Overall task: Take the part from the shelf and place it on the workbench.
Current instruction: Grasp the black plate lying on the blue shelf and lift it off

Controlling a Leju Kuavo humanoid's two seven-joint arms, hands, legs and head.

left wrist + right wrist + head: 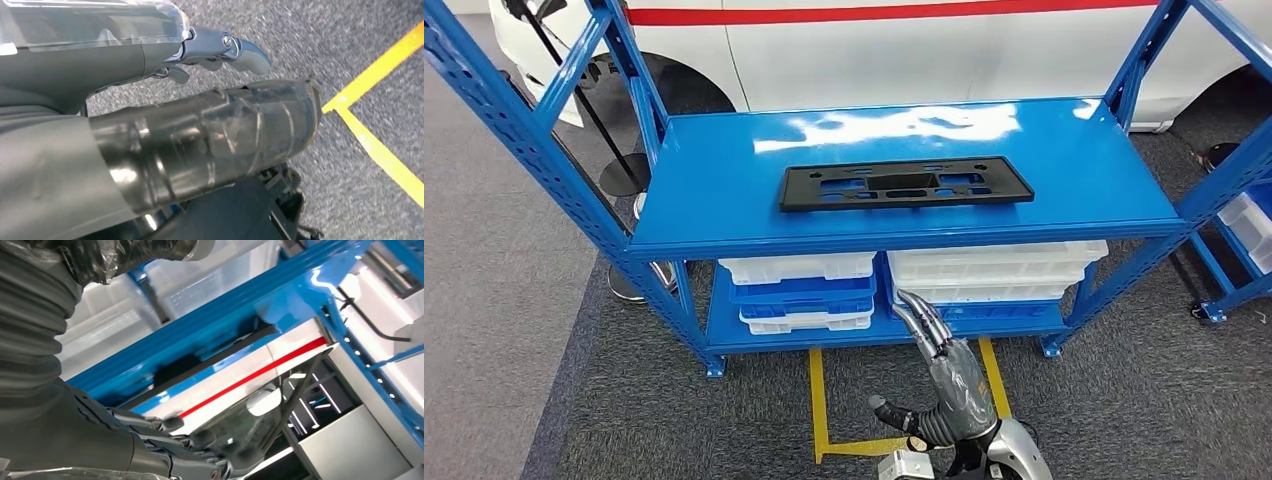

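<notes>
The part, a flat black plastic plate with cut-outs point(905, 184), lies on the top board of the blue shelf point(724, 180), near its middle. My right hand point(936, 345) is raised in front of the shelf's lower level, below the part and well short of it. Its fingers are stretched out and hold nothing. In the right wrist view the part's dark edge point(220, 354) shows along the blue board beyond my right hand point(165, 450). My left hand point(190, 115) hangs over the grey carpet with nothing in it, fingers point(235, 49) extended.
White and blue bins point(802, 290) point(994, 270) are stacked on the lower shelf. A white car with a red stripe point(904, 40) stands behind the shelf. Yellow tape point(818, 400) marks the carpet. A second rack with a white bin point(1250, 222) stands at the right.
</notes>
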